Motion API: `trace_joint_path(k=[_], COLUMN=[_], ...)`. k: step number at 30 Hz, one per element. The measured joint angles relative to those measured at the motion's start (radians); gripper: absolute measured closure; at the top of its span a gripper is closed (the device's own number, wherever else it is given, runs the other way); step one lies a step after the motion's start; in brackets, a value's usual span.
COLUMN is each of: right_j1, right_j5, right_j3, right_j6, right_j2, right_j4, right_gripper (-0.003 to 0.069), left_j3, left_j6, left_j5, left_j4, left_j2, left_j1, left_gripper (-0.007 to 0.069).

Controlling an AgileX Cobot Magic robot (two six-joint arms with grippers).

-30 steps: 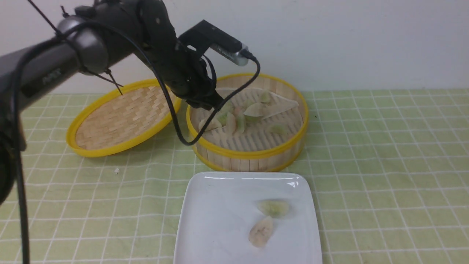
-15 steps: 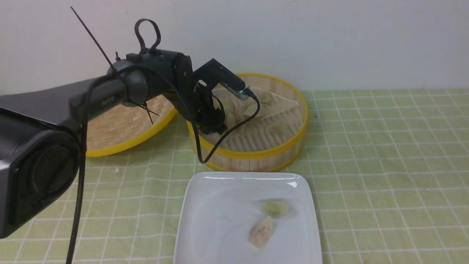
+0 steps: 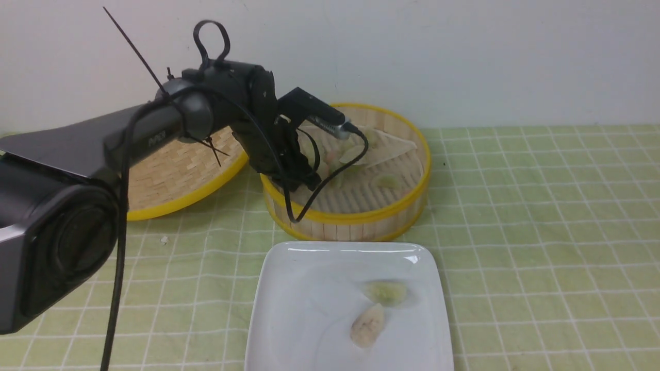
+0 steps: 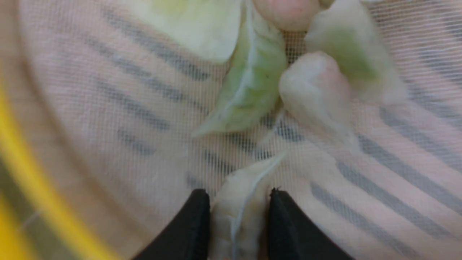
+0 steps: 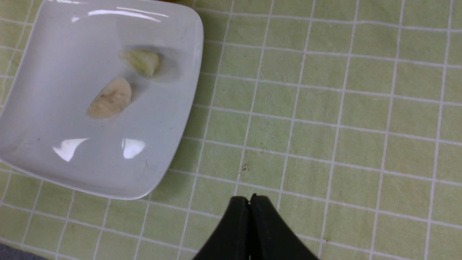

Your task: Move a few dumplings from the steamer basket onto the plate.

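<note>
Small translucent, crescent-shaped dumplings (image 4: 249, 83), pale green or beige, lie in the round bamboo basket (image 3: 356, 219); two more sit on the white plate (image 3: 309, 299), toward its right edge. Near the basket's left rim, the left gripper (image 4: 239, 213) pinches a beige dumpling. The right gripper (image 5: 249, 202) is closed, empty.

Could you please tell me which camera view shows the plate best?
The right wrist view: the plate is large there, though its left side is slightly cropped. The front view shows it smaller, its near edge cut off; the left wrist view, none.

Plate (image 3: 309, 309) shared by front, right-wrist views
</note>
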Motion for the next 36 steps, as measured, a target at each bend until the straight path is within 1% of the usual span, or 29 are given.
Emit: trace_joint_path(k=[6, 8, 12, 15, 18, 24, 26, 27, 29, 33, 36], right_j1=[0.0, 0.0, 0.0, 0.0, 0.0, 0.0, 0.0, 0.0, 0.0, 0.0, 0.0], right_j5=[0.0, 0.0, 0.0, -0.011, -0.022, -0.028, -0.029, -0.033, -0.041, -0.061, -0.067], right_j3=[0.0, 0.0, 0.0, 0.0, 0.0, 0.0, 0.0, 0.0, 0.0, -0.006, -0.039], right_j6=[0.0, 0.0, -0.001, -0.002, -0.004, -0.02, -0.03, -0.039, -0.045, -0.068, -0.119], right_j2=[0.0, 0.0, 0.0, 0.0, 0.0, 0.0, 0.0, 0.0, 0.002, 0.029, 0.088], right_j4=[0.026, 0.049, 0.065, 0.073, 0.074, 0.075, 0.075, 0.076, 0.081, 0.107, 0.139], right_gripper=[0.0673, 0.0673, 0.0673, 0.0673, 0.0673, 0.0673, 0.0673, 0.0673, 0.0673, 0.0673, 0.0673], left_j3=[-0.168, -0.216, -0.227, -0.214, -0.139, 0.28, 0.361, 0.447, 0.557, 0.65, 0.66], left_j6=[-0.017, -0.017, -0.02, -0.048, -0.069, -0.103, -0.102, -0.093, -0.069, -0.038, -0.03], left_j5=[0.237, 0.323, 0.351, 0.36, 0.361, 0.362, 0.362, 0.359, 0.35, 0.289, 0.231], left_j4=[-0.003, -0.025, -0.067, -0.124, -0.154, -0.223, -0.239, -0.262, -0.279, -0.283, -0.27], left_j2=[-0.117, -0.187, -0.257, -0.309, -0.376, -0.536, -0.541, -0.541, -0.535, -0.52, -0.502], left_j1=[0.0, 0.0, 0.0, 0.0, -0.003, -0.005, -0.009, -0.016, -0.038, -0.082, -0.111], left_gripper=[0.0442, 0.0442, 0.0442, 0.0442, 0.0442, 0.0442, 0.0442, 0.0442, 0.0442, 0.0442, 0.0442])
